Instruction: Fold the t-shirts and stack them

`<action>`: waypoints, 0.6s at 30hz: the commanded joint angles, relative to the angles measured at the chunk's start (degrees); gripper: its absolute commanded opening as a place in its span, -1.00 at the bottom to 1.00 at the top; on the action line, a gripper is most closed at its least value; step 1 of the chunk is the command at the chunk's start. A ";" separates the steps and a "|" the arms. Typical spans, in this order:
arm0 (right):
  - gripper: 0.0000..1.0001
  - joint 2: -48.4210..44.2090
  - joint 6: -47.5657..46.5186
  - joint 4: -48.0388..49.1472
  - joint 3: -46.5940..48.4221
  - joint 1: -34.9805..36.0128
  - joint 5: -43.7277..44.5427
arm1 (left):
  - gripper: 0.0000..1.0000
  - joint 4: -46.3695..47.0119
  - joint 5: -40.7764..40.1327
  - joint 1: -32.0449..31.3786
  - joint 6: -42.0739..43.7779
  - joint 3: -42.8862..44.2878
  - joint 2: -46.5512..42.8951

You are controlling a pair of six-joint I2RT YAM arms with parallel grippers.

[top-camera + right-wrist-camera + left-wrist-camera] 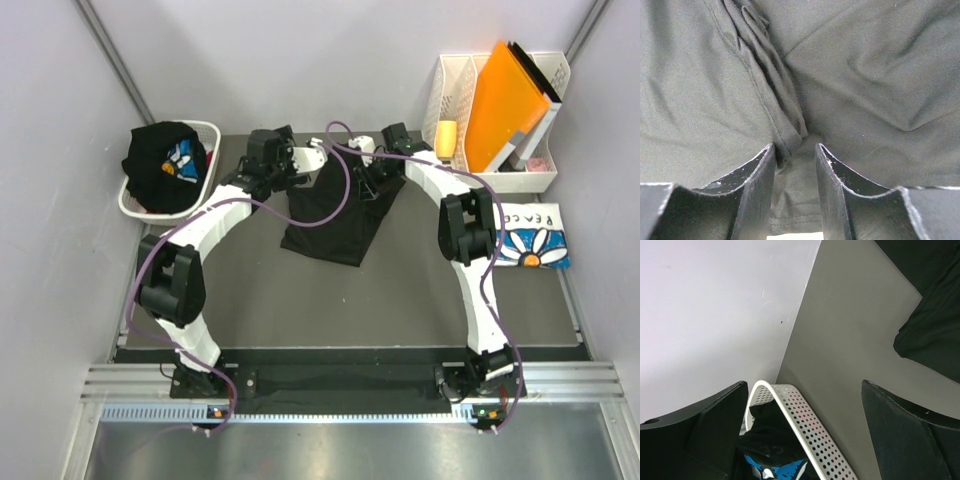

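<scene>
Top view: a crumpled plain black cotton tee (pixel 330 225) lies on the grey tabletop (pixel 350 300), centred toward its far edge.

Left wrist: the left claw (pixel 802 385) gapes wide, holding nothing.

Right wrist: the right claw (pixel 795 147) stands narrowly parted around a pleat of that tee; whether it pinches the cloth I cannot tell.

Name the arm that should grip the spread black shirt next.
Right: the right pincer sits at a crease in the black cotton t-shirt; the left pincer stands open over bare table by the white perforated basket.
</scene>
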 commanded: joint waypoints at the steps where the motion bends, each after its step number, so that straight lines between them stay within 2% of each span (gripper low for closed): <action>1: -0.24 -5.33 -1.13 1.46 0.70 0.79 0.27 | 0.98 3.01 1.14 -0.23 -0.88 2.57 0.36; 11: -0.24 -7.01 -1.13 1.64 0.88 1.23 0.18 | 0.98 3.36 1.49 -0.32 -1.06 2.83 0.89; 15: -0.41 -6.57 -1.39 1.29 0.88 1.32 0.01 | 0.98 3.62 1.49 -0.32 -1.06 2.83 1.07; 18: -0.32 -6.22 -1.39 1.11 0.88 1.32 0.18 | 0.98 3.63 1.40 -0.32 -0.97 2.83 1.07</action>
